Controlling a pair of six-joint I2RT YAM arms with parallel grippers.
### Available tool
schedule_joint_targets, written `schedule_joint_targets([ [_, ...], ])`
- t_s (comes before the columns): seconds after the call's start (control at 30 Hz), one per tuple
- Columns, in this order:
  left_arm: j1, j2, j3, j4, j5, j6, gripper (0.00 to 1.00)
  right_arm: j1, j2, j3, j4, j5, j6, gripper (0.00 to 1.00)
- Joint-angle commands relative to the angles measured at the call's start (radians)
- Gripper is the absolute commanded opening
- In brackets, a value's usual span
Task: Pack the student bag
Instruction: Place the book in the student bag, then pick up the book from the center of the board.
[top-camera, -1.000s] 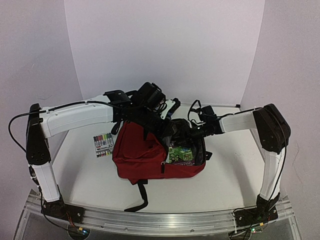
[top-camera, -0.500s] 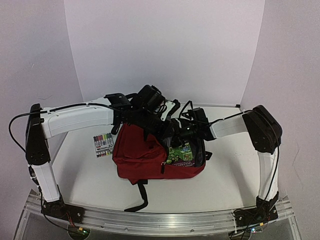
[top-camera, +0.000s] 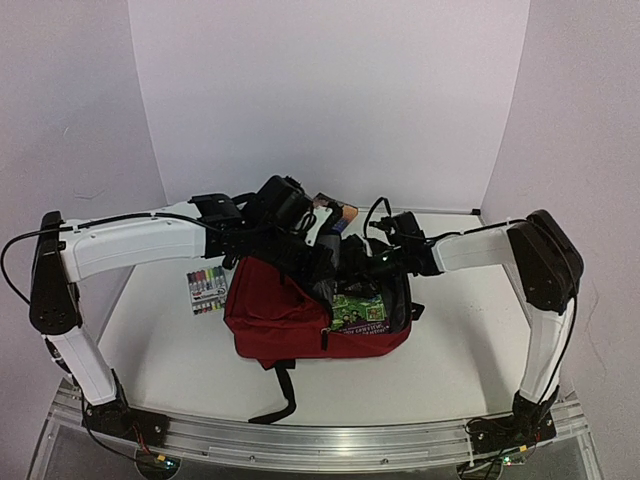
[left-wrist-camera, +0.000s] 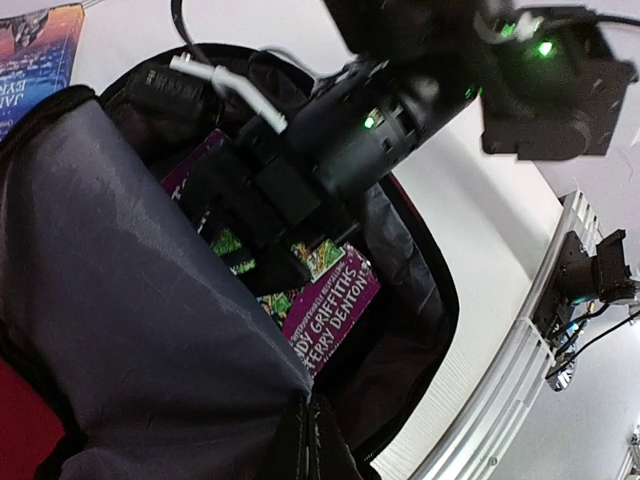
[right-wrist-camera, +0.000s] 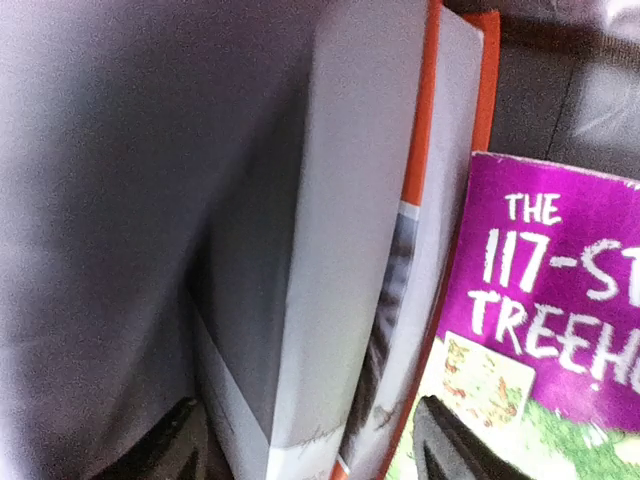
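Pinching the grey lining (left-wrist-camera: 130, 280) between pressed-together jaws, the left gripper (left-wrist-camera: 312, 440) is holding the student bag (top-camera: 280, 310) open at the middle of the white table (top-camera: 450, 370) (mouth facing right). That is letting the right gripper (right-wrist-camera: 315, 440) reach inside, jaws spread astride a grey orange-edged book (right-wrist-camera: 340, 250) beside the purple Treehouse book (right-wrist-camera: 540, 300). A marker set (top-camera: 206, 289) is lying just left of the bag, and plain white walls are enclosing the table.

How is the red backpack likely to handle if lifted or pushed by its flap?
Probably floppy: the student bag has grey lining that creases and drapes where the left tool pinches it. Pushed, it would likely buckle before sliding, since its strap lies limp. The purple book inside probably weighs the bottom down.
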Motion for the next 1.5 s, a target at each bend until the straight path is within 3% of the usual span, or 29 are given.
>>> schedule_joint_targets([
  [0.0,-0.003,-0.076,-0.011,-0.045,0.035,-0.042,0.0,-0.037,-0.123,0.092,-0.213,0.042,-0.215,0.78],
  [0.17,-0.01,-0.114,-0.069,-0.09,0.035,-0.047,0.0,-0.099,-0.176,0.231,-0.498,0.047,-0.469,0.8],
  [0.33,-0.02,-0.14,-0.129,-0.139,0.048,-0.063,0.0,-0.227,-0.183,0.31,-0.607,0.071,-0.593,0.85],
  [0.53,-0.023,-0.197,-0.244,-0.098,0.071,-0.151,0.0,-0.274,-0.045,0.452,-0.62,0.181,-0.703,0.87],
  [0.7,-0.023,-0.258,-0.327,-0.054,0.058,-0.207,0.01,-0.268,0.142,0.583,-0.608,0.219,-0.669,0.86],
  [0.87,-0.023,-0.284,-0.334,-0.114,0.046,-0.228,0.04,-0.235,0.229,0.64,-0.589,0.202,-0.657,0.85],
  [0.9,-0.023,-0.293,-0.335,-0.129,0.039,-0.234,0.08,-0.228,0.24,0.66,-0.581,0.21,-0.654,0.85],
  [0.97,-0.024,-0.318,-0.329,-0.14,0.0,-0.24,0.28,-0.214,0.264,0.7,-0.568,0.227,-0.642,0.86],
  [1.1,0.011,-0.286,-0.167,-0.161,-0.167,-0.19,0.79,-0.204,0.285,0.719,-0.565,0.229,-0.623,0.87],
  [1.27,0.212,-0.11,0.089,-0.155,-0.166,-0.163,0.99,-0.213,0.282,0.703,-0.565,0.218,-0.623,0.87],
  [1.47,0.424,0.127,0.314,-0.108,-0.151,-0.208,1.0,-0.228,0.305,0.73,-0.56,0.197,-0.603,0.87],
])
